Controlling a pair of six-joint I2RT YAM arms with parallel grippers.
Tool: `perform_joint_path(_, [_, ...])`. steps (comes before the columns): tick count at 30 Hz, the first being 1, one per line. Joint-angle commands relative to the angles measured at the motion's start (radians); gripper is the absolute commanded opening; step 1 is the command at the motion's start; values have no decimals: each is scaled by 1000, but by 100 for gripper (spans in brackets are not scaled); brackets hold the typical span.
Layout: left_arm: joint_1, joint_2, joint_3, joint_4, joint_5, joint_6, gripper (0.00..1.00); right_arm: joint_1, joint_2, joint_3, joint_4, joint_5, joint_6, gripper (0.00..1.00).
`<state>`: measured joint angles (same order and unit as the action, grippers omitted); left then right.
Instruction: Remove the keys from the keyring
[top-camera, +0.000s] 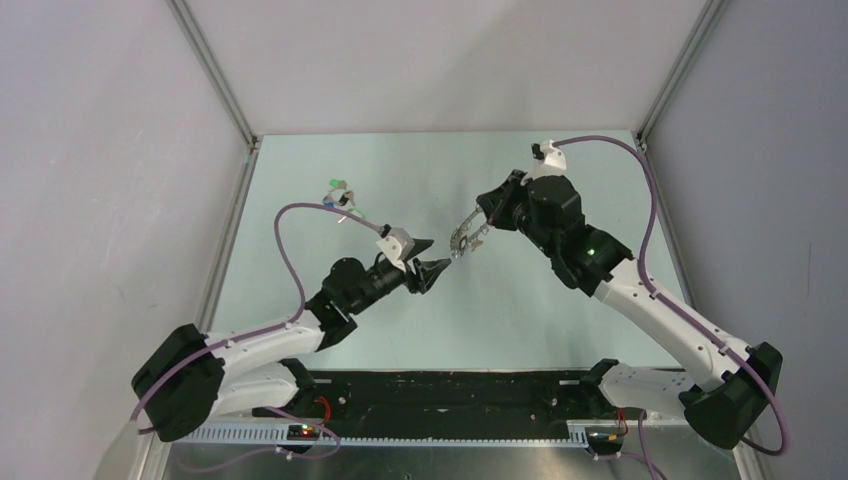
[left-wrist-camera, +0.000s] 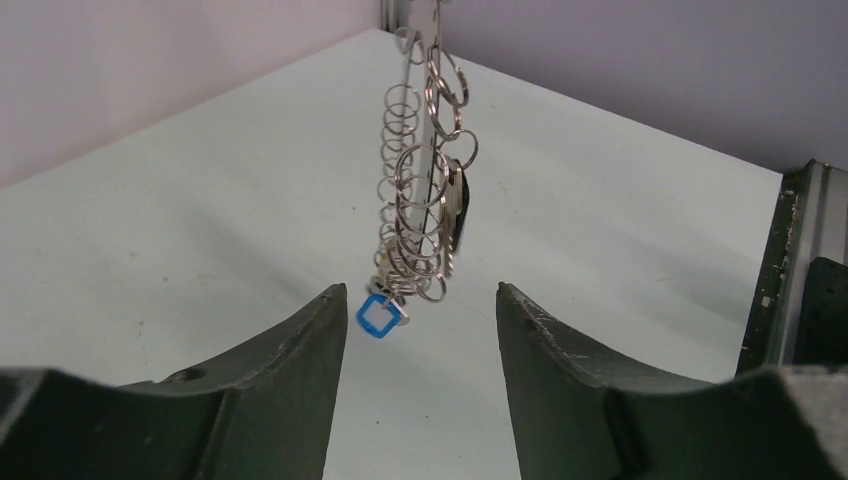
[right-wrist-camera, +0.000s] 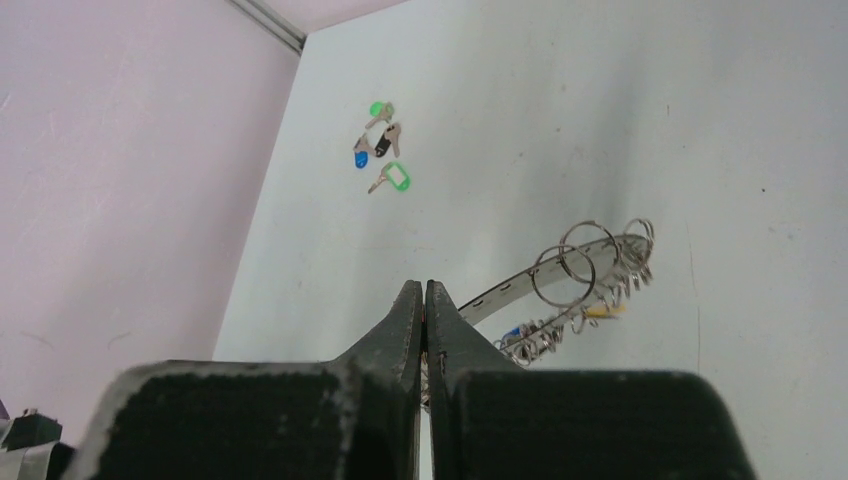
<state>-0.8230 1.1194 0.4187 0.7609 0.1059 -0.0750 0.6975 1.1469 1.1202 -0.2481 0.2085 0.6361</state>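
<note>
Pinching the keyring (top-camera: 465, 238) in the right gripper (top-camera: 490, 212), fingers pressed tight together on the flat grey band, well above the table (top-camera: 520, 320). Held aloft near the middle of the top view, tilted, with the fringe of wire loops (left-wrist-camera: 405, 110) trailing down toward 7 o'clock from the grip. Hooked on those loops: a blue-tagged key (left-wrist-camera: 378, 317) at the very bottom, a yellow tag (right-wrist-camera: 603, 311) farther along the rim, and what looks like a black-tagged key (left-wrist-camera: 455, 205) dangling about halfway up. Reaching in from 8 o'clock with the left gripper (top-camera: 432, 262), spread apart and holding nothing, one fingertip on either side of the lowest loops. Blue tag just beside the fingertip at 9 o'clock in the left wrist view; touching or not, impossible to tell. Lying flat on the table at 10 o'clock from the ring, well apart from it and near the table's 9 o'clock edge: a small cluster of loose keys (right-wrist-camera: 382, 150) with green, blue and black tags.
</note>
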Motion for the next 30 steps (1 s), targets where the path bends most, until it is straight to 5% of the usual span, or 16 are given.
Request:
perform_joint_path(1, [-27, -23, -3, 87, 8, 71, 60, 6, -32, 5, 87, 47, 1, 0])
perform_joint_path(11, [-90, -71, -90, 158, 100, 220, 58, 6, -16, 5, 108, 61, -16, 0])
perform_joint_path(30, [-93, 116, 54, 202, 76, 198, 60, 19, -30, 4, 101, 58, -21, 0])
